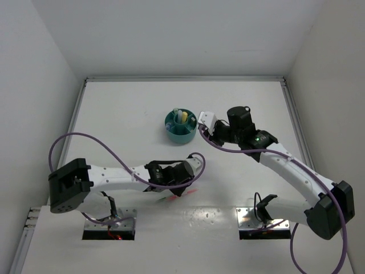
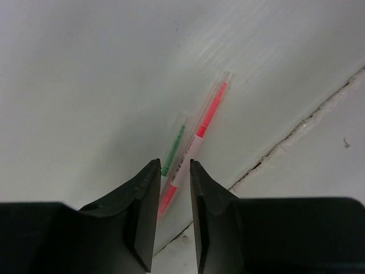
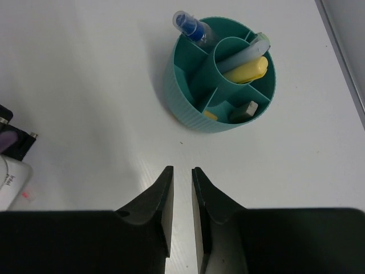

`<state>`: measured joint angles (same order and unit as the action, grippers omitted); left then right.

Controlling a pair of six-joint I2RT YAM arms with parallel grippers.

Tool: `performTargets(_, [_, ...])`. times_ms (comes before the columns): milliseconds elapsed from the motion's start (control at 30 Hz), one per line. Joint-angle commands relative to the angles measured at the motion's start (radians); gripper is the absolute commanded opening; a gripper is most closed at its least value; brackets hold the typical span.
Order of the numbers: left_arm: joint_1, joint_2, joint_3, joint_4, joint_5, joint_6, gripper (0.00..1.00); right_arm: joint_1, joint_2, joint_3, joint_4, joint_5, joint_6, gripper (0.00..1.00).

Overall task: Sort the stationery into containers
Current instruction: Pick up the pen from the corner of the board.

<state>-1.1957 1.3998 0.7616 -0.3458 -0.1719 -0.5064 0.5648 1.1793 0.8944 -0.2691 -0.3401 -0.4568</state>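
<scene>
Counted on inspection: one bowl (image 3: pixel 181 94); four markers inside it, being one blue marker (image 3: pixel 191 27), one yellow marker, one pale marker and one green-ended marker; one eraser (image 3: pixel 245 111) and one small yellow piece (image 3: pixel 210 115), also inside; two pens lying outside it, one green pen (image 2: pixel 174 145) and one pink-red pen (image 2: pixel 211 108).

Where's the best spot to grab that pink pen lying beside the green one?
Probably pinch the pink pen across its thin barrel on the far half, coming straight down: it lies flat on the table, and the green pen crowds its near half.
</scene>
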Motion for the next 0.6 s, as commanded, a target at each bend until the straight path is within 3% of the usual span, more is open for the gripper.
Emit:
performTargets(0, [0.008,0.027,-0.004,0.044,0.028,0.022,0.33,-0.003,-0.009,0.014,0.042,0.001,0.004,0.19])
performTargets(133, [0.008,0.060,-0.004,0.053,0.028,0.031,0.37,-0.003,-0.009,0.014,0.042,0.001,0.004,0.19])
performTargets(567, [0.027,0.099,-0.004,0.073,0.005,0.031,0.37,-0.003,-0.009,0.014,0.042,-0.008,0.004,0.19])
